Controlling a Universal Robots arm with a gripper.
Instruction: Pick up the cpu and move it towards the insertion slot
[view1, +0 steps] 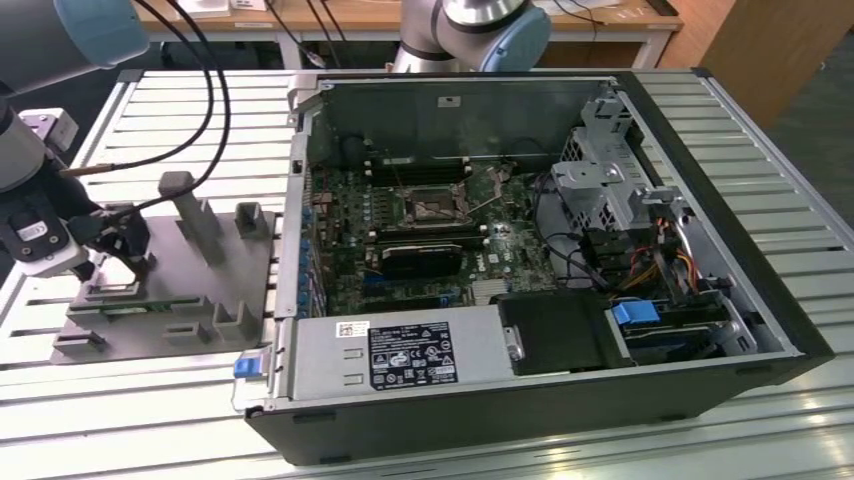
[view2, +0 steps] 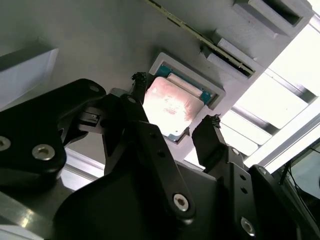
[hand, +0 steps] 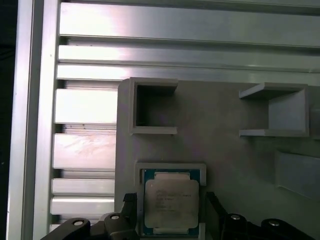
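While the claw (view2: 175, 99) gapes (fingertips well apart), it straddles the cpu (view2: 169, 106).

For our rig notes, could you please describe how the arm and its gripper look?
The arm is silver-grey tubing with pale blue joint caps, and black cables run along it. The gripper is black, with jointed linkage fingers, silver screws and rough-textured tips.

A robotics lab: an opened computer case (view1: 454, 105) on a slatted aluminium table (view1: 174, 100), wooden benches (view1: 360, 14) behind.
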